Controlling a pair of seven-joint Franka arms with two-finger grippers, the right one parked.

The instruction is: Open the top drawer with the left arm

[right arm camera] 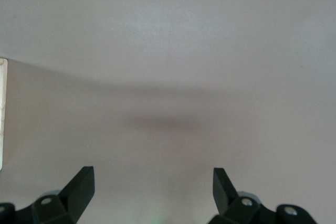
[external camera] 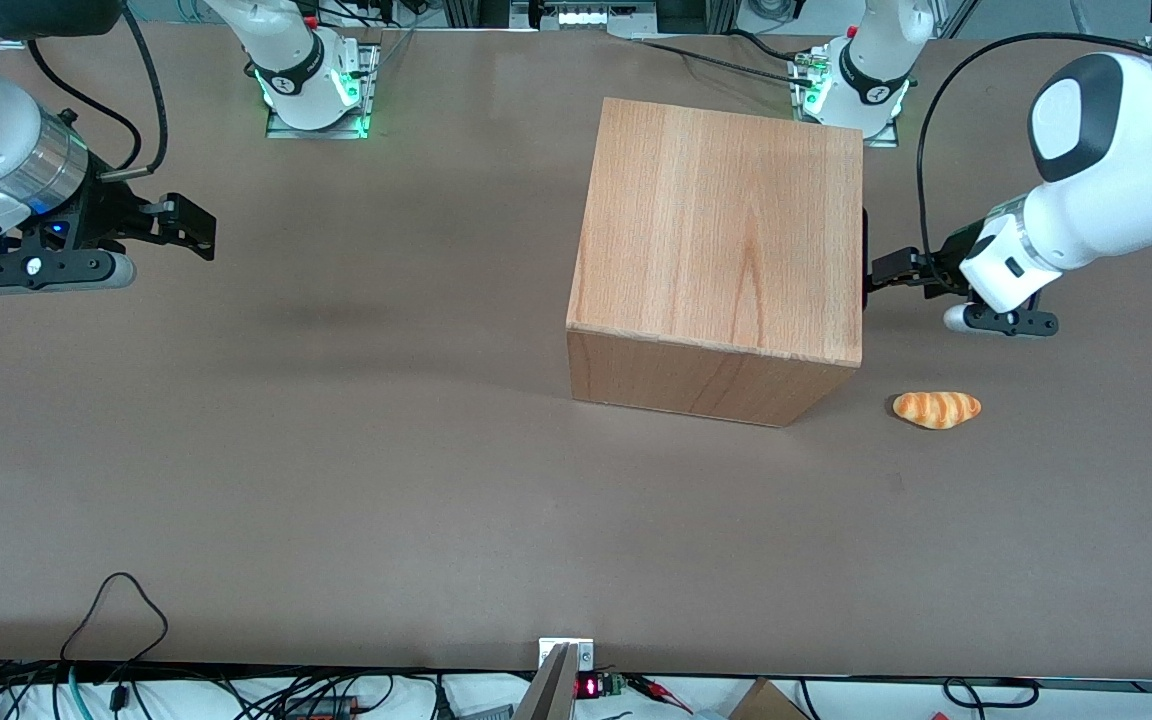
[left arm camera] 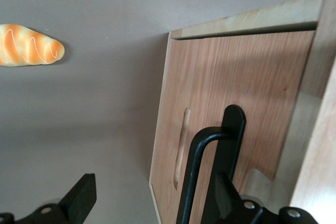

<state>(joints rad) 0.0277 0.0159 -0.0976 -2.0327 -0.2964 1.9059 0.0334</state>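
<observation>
The wooden cabinet (external camera: 726, 230) stands mid-table with its front facing the working arm's end. Only a black sliver of the handle (external camera: 865, 262) shows there; no drawer juts out. My left arm (external camera: 1086, 190) holds its gripper (external camera: 884, 272) right in front of that handle. In the left wrist view the top drawer's beech front panel (left arm camera: 236, 87) sits level with the cabinet frame. Its black bar handle (left arm camera: 195, 161) lies between my open fingers, close to one finger (left arm camera: 224, 199); the other finger (left arm camera: 81, 196) is well clear. The gripper (left arm camera: 153, 184) holds nothing.
A small bread roll (external camera: 936, 409) lies on the brown table (external camera: 336, 450), nearer the front camera than my gripper; it also shows in the left wrist view (left arm camera: 29, 45). Cables run along the table's near edge (external camera: 116, 600).
</observation>
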